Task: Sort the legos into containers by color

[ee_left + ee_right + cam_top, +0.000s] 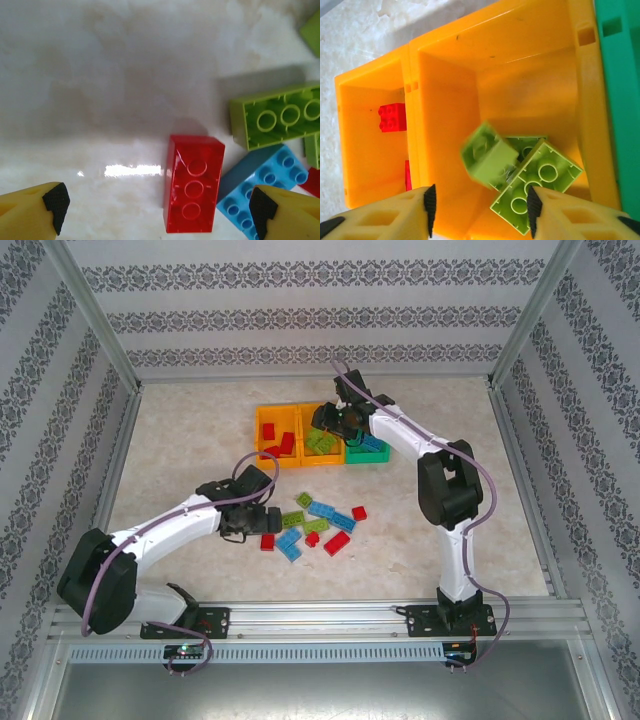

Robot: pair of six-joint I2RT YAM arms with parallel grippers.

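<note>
I judge sorting partly done | right hand [481, 207] open above middle orange bin [520, 60], green brick [487, 160] loose below it | left hand [159, 202] open over red brick [192, 182] on desk [125, 75] | several loose bricks [318, 525] left

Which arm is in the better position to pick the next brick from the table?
Left. The left gripper hovers open over the red brick on the table, one finger on each side. The right gripper is above the middle orange bin, away from the loose bricks.

Glossy plastic legos [194, 182], smooth orange plastic bins [445, 95], shiny marbled tabletop [100, 75]
</note>
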